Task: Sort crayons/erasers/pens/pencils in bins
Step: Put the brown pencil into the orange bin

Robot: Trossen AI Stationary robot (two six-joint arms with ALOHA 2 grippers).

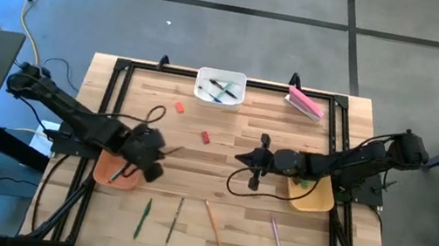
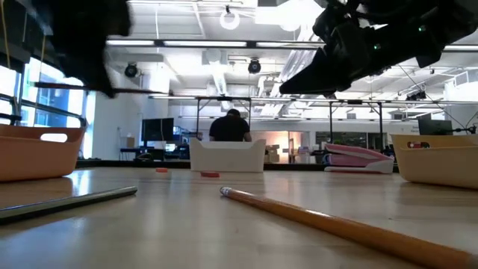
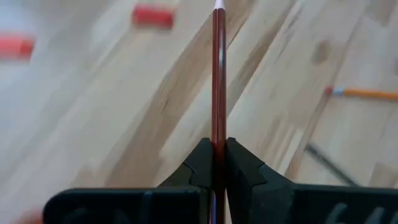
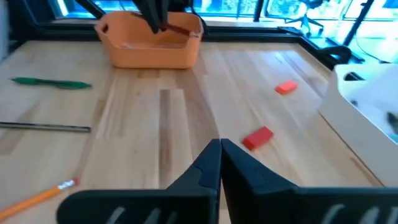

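My left gripper point(image 1: 157, 153) hovers over the far-right edge of the orange-brown bin point(image 1: 117, 170) and is shut on a red-brown pencil point(image 3: 218, 74). My right gripper point(image 1: 242, 157) is shut on nothing, above the table's middle and left of the mustard yellow bin point(image 1: 312, 194). The white bin point(image 1: 221, 87) at the far edge holds pens. Two red erasers point(image 1: 178, 108) point(image 1: 206, 137) lie flat on the wood. A green stick point(image 1: 142, 217), a dark stick point(image 1: 175, 219), an orange pencil point(image 1: 213, 225) and a pinkish pencil point(image 1: 275, 235) lie near the front edge. My left gripper pinches the red-brown pencil between its two fingers at a point along the shaft point(image 3: 218, 144). The pencil runs straight out ahead, along the fingers, to its pale tip point(image 3: 219, 5). It is lifted clear of the table, and its rear end is hidden behind the gripper.
A large pink block point(image 1: 305, 103) sits at the far right, beside the white bin. Something green point(image 1: 116, 176) lies in the orange-brown bin. A black frame runs along the table's edges. A person stands in the room beyond the far edge point(image 2: 229, 127).
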